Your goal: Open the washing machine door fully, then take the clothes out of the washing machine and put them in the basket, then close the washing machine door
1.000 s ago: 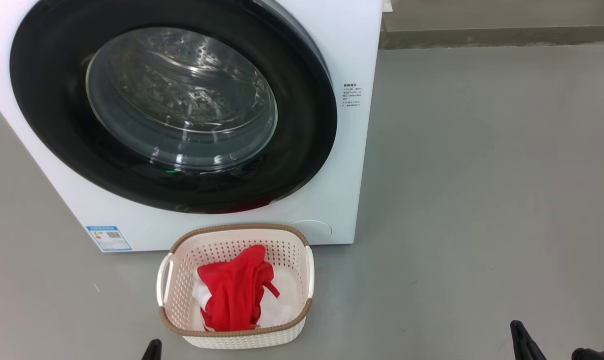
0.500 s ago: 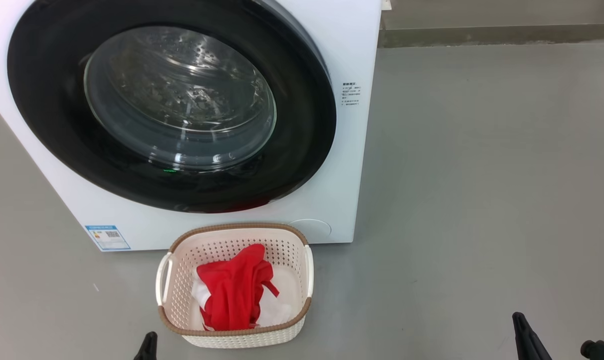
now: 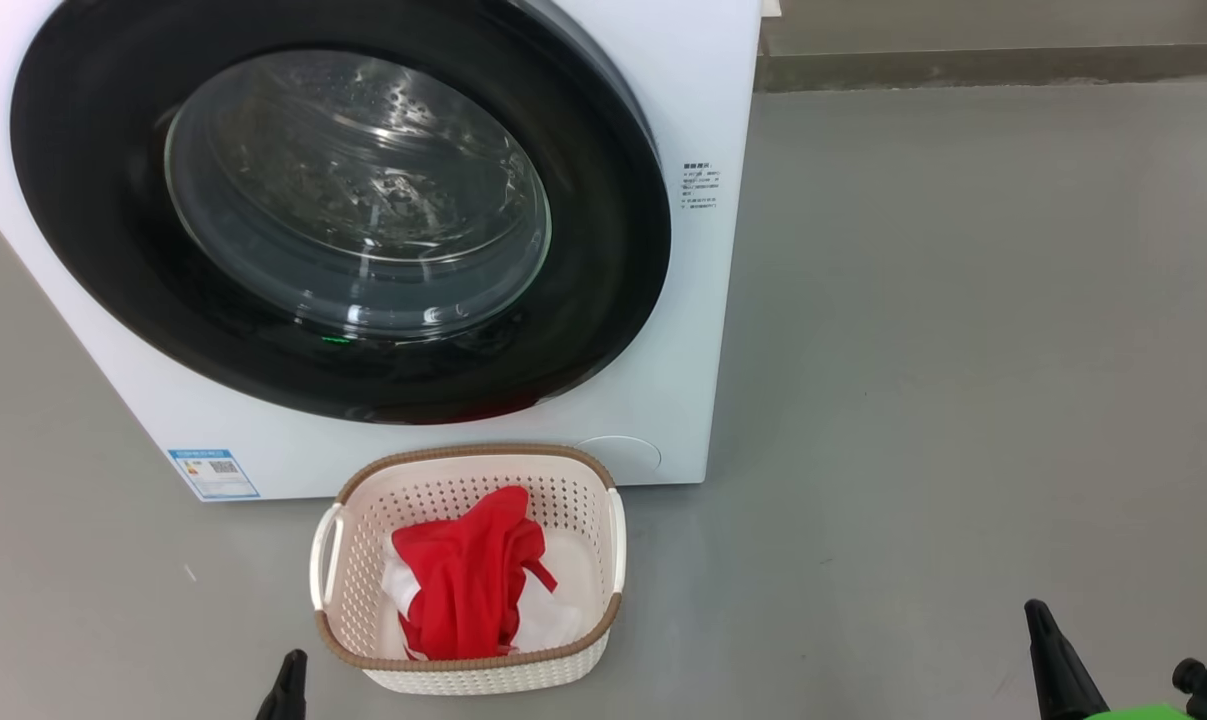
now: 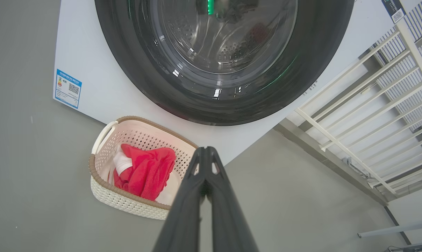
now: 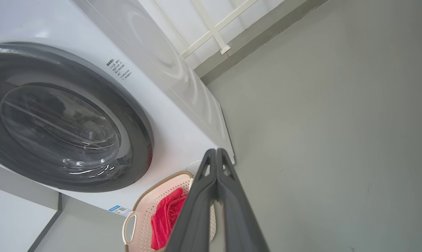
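At eleven o'clock from the head camera stands the washing machine (image 3: 708,330), a big white box on a plain grey floor (image 3: 963,350). Most of its front is taken up by the washing machine door (image 3: 603,300) — a wide glossy black ring around a bulging clear glass bowl — and the door sits closed, flat against the cabinet. The steel drum shows through the glass. A small blue label (image 3: 214,473) is at seven o'clock from the door, and a block of fine printed text (image 3: 701,187) at three o'clock.

At six o'clock, close in front of the machine, the basket (image 3: 463,682) rests on the floor: cream, perforated, with a brown woven-look rim. The clothes (image 3: 468,580) lie heaped inside it, red fabric over white cloth.

The left gripper (image 4: 204,149) is low at seven o'clock, just beside the basket's near corner; its two dark fingers are pressed together and hold nothing. The right gripper (image 5: 216,150) is at five o'clock, well apart from the basket — fingers likewise closed tip to tip, empty.
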